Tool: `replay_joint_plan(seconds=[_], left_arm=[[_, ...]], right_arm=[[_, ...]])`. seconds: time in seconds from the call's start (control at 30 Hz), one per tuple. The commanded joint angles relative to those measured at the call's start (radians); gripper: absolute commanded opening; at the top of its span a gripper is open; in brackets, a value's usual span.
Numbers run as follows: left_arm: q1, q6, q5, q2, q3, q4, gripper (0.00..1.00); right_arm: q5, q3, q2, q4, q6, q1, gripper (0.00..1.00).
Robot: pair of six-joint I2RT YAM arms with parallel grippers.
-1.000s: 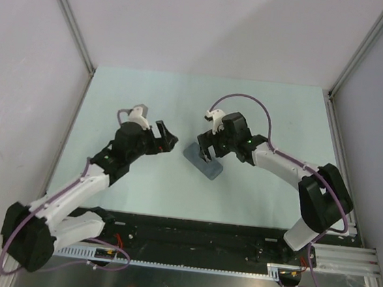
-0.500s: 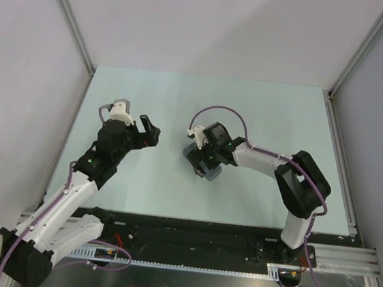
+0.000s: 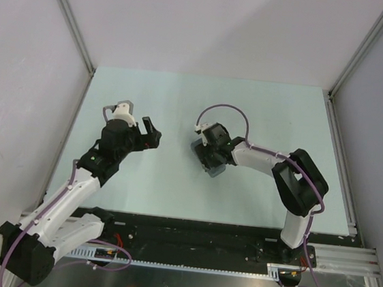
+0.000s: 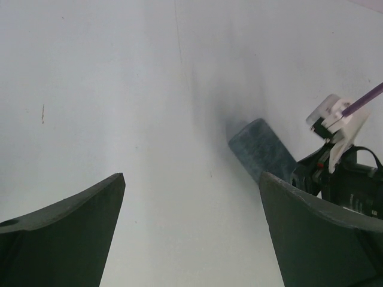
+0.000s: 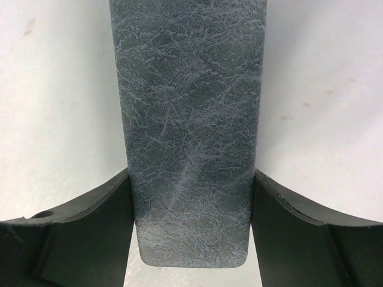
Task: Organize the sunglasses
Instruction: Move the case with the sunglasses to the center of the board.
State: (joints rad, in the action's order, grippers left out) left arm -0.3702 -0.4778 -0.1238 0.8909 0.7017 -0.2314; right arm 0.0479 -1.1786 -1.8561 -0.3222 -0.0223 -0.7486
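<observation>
On the left side of the pale green tabletop [image 3: 269, 117], the left tool [image 3: 151, 132] hung well above the surface with its two dark fingers spread wide and nothing between them. It stood apart from everything else and pointed toward the middle.

Near the centre lay the grey textured oblong case [image 5: 188, 107], flat on the tabletop. The right tool [image 5: 191, 179] straddled its near end, one finger pressed against each long side, so the grip looked closed on the case. The sunglasses appeared in none of the views. Whether they were already inside the case could not be told, since its lid was down and nothing showed at its edges.

By my judgement, the step in hand was securing the case, either to move it or to steady it for opening. The next move would call for a firm, level hold so the case did not twist between the fingers. If the lid was to be lifted, the idle left tool would have to come across to help.

No brand, label or writing could be read on the case, the arms or the tabletop.
</observation>
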Motion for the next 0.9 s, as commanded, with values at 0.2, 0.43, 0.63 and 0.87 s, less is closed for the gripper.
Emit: replay_joint_plan(seconds=[0.2,0.43,0.63,0.87], left_arm=[[0.011,0.001,0.036,0.046,0.018,0.007,1.00],[0.011,0.007,0.053,0.059,0.019,0.007,1.00],[0.013,0.019,0.062,0.059,0.021,0.006,1.00],[0.014,0.019,0.072,0.048,0.018,0.006,1.00]], right_arm=[[0.216,-0.003,0.097,-0.025,0.229,0.164,0.40],[0.219,0.079,0.144,0.009,0.231,0.296,0.41],[0.162,0.102,0.111,0.031,0.188,0.371,0.50],[0.145,0.100,0.109,0.011,0.217,0.380,0.64]])
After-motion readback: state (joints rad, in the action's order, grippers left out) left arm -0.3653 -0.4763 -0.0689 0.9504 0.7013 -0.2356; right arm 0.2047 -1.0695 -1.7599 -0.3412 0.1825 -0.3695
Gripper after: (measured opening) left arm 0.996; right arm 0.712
